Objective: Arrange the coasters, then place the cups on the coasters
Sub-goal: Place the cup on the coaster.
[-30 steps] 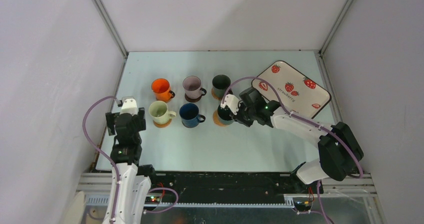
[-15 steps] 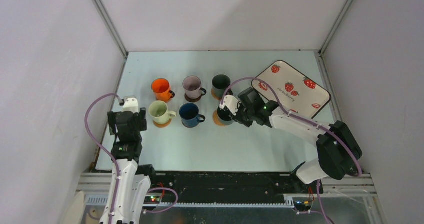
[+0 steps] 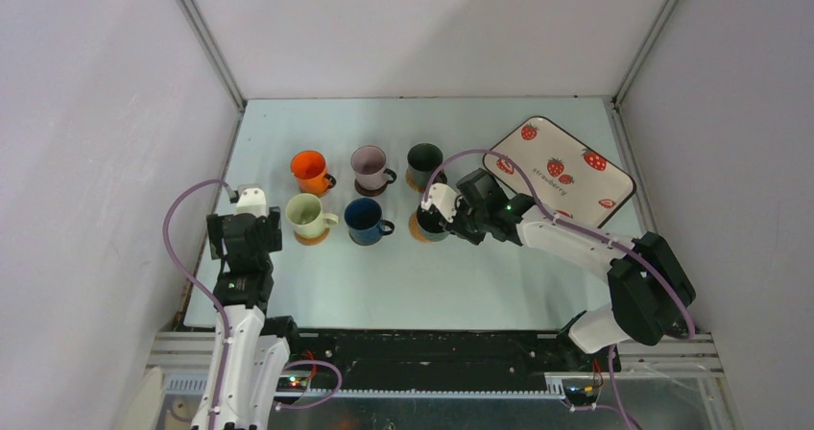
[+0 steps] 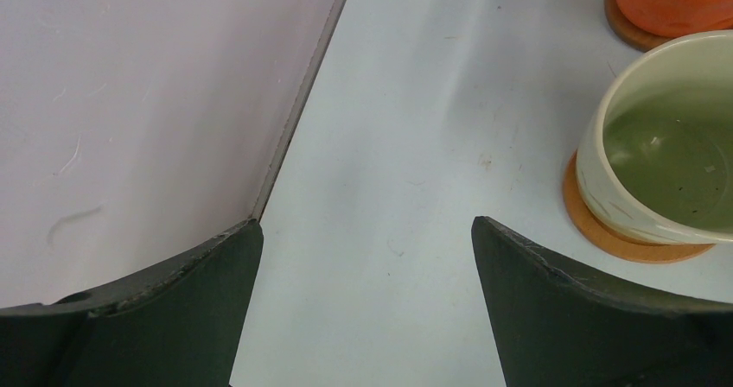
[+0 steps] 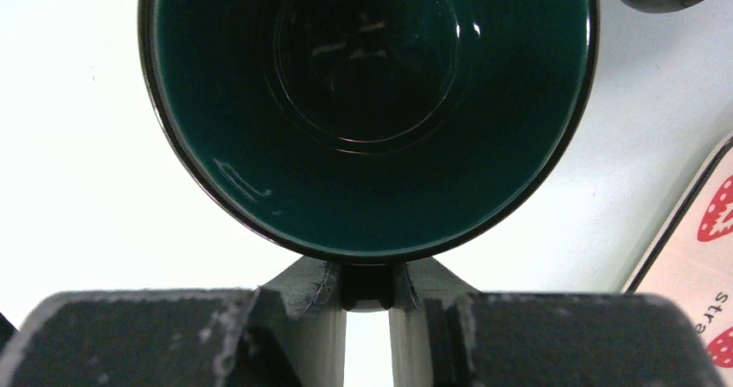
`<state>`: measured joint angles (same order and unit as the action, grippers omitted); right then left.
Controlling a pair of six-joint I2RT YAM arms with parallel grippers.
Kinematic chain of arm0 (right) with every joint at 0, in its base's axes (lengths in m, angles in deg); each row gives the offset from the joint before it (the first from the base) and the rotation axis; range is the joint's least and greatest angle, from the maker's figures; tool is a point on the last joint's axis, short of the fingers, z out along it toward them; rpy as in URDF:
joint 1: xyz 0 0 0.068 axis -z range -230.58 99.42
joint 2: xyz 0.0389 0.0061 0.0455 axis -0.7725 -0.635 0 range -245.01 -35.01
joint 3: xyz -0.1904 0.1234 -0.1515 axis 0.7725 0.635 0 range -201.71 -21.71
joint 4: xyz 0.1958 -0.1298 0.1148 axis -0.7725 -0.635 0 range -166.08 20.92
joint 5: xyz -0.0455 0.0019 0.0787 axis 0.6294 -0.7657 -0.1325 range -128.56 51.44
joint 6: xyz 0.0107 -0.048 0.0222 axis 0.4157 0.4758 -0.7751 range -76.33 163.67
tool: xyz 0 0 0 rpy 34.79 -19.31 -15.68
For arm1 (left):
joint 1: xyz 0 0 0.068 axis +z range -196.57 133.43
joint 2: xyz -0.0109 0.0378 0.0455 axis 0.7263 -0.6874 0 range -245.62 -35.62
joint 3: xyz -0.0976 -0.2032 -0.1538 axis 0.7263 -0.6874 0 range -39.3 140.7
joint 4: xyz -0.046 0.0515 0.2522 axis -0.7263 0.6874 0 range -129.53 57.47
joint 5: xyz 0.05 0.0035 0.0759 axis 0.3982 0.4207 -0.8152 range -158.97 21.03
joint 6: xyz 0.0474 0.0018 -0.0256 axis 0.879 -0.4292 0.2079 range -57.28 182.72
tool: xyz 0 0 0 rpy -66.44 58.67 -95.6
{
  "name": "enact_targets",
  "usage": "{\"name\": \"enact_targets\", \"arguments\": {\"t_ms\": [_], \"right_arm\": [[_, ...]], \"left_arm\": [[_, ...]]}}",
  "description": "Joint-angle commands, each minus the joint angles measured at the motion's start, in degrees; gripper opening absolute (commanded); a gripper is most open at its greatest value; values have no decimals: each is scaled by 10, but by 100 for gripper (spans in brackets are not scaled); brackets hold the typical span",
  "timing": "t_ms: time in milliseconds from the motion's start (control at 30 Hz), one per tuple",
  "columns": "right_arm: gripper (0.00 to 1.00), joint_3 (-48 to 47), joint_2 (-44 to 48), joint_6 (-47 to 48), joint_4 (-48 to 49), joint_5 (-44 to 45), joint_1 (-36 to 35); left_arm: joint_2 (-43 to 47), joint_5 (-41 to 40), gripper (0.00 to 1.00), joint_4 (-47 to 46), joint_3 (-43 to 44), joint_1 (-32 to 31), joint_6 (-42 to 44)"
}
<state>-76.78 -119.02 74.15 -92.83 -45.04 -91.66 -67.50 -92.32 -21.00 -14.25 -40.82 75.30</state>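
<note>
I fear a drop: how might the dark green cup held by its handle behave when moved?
The dark green cup shows glossy highlights, so likely hard, slippery and chippable. The right gripper has its jaws shut only on the handle, so it may swing or tilt. It looks empty, probably light.

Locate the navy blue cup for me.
In the top view, the navy blue cup stands in the near row, between the pale green cup and the dark green cup the right end effector grips.

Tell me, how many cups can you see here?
6, in two rows of three. Back: orange cup, mauve cup, dark green cup. Front: pale green cup, navy cup, and a second dark green cup gripped by the right fingers. None seems hidden.
</note>
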Motion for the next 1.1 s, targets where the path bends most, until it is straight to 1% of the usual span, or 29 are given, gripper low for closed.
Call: {"name": "enact_targets", "arguments": {"t_ms": [0,567,1067], "right_arm": [[0,-11,11,3,37,-9,-5],[0,-11,13,5,37,-2,-6],[0,-11,17,17,29,10,-4]], "left_arm": [[1,0,98,-18,12,3,9],[2,0,98,-18,11,3,8],[-29,-2,98,-16,15,3,10]]}}
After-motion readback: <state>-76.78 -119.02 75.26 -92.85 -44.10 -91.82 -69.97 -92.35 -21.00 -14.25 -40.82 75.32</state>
